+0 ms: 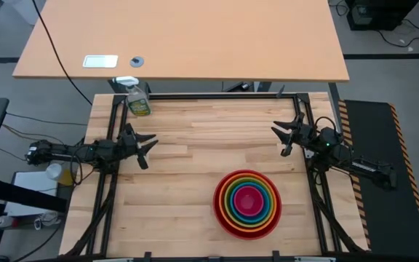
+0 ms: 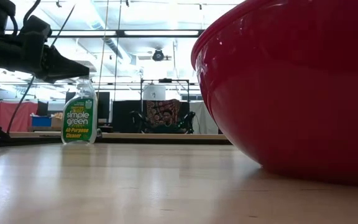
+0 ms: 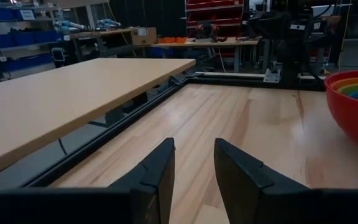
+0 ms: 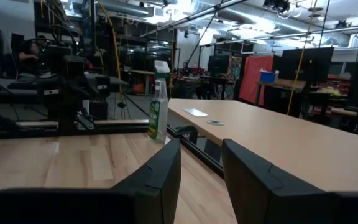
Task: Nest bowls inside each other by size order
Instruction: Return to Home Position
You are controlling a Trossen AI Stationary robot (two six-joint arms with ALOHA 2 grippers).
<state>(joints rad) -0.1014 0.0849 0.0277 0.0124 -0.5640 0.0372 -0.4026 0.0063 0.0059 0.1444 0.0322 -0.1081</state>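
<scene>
From where I stand, the six bowls [image 1: 247, 204] are all sitting one inside the other on the near right part of the wooden table [image 1: 188, 196]. The red bowl [image 2: 303, 87] is outside, then orange, yellow, green and blue, and the pink bowl [image 1: 247, 201] is in the centre. The nesting looks finished to me.

The left gripper [image 1: 149, 151] hangs over the left side of the table, its claw partly open and holding nothing. The right gripper [image 1: 278, 142] is over the far right side, also partly open and empty. Both are well apart from the bowls.

I think these bowls are light, stiff plastic with a smooth, rather slippery wall. A claw cannot go around the red one, so the rim is the place to take hold, one finger inside and one outside. Pulling on an inner bowl would probably lift only that bowl. The spray bottle [image 1: 138, 98] stands at the far left corner.
</scene>
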